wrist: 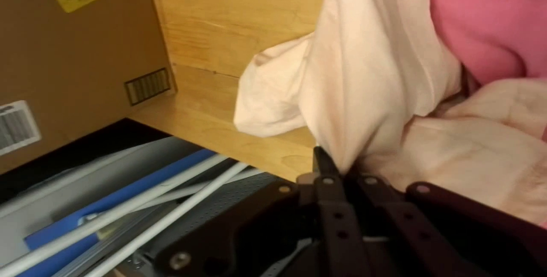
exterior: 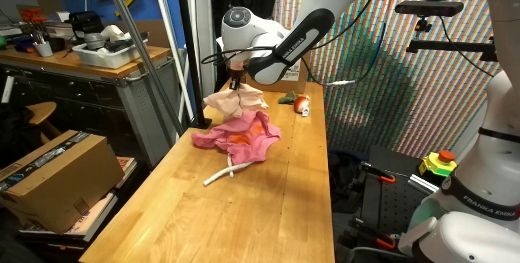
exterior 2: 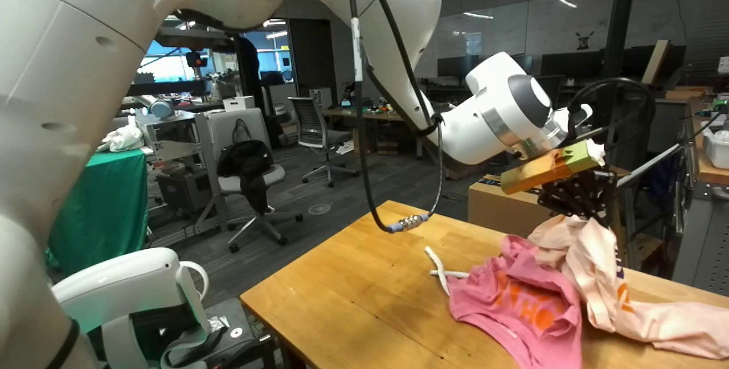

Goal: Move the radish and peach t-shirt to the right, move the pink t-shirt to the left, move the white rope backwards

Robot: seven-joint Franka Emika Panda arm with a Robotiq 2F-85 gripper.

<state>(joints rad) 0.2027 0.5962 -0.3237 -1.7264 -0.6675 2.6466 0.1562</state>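
White soft-looking rope (exterior: 230, 169) lies nearest in an exterior view, at mid-frame on the light wooden table (exterior: 243, 222), part of it running under the crumpled pink cotton-like t-shirt (exterior: 239, 135). Just behind and touching that is the pale peach fabric t-shirt (exterior: 248, 101). In the wrist view the black jointed metal gripper (wrist: 342, 171) grasps it, right of the frame's centre, pinching the cloth into a peak. To the right, near the table's edge in an exterior view, rests the round red-and-white radish (exterior: 301, 104) with green leaves (exterior: 289, 98).

The step in hand looks to be shifting the peach t-shirt; the radish may be placed already. The next move probably calls for carrying the cloth right, whichever right is meant, without dragging the pink t-shirt along, then letting go.

For writing, the white robot base (exterior: 493, 165), lower right, carries FRANKA EMIKA on a black band (exterior: 481, 204). Orange print (exterior 2: 544, 318) on the pink t-shirt, lower right of an exterior view, shows HO among folded letters; the peach t-shirt's print (exterior 2: 623, 292) is unreadable. The forearm's black link (exterior: 323, 17) shows ANKA EMIKA. Farthest, a brown cardboard box (exterior: 284, 87) bears a white label (exterior: 291, 72) too small to read.
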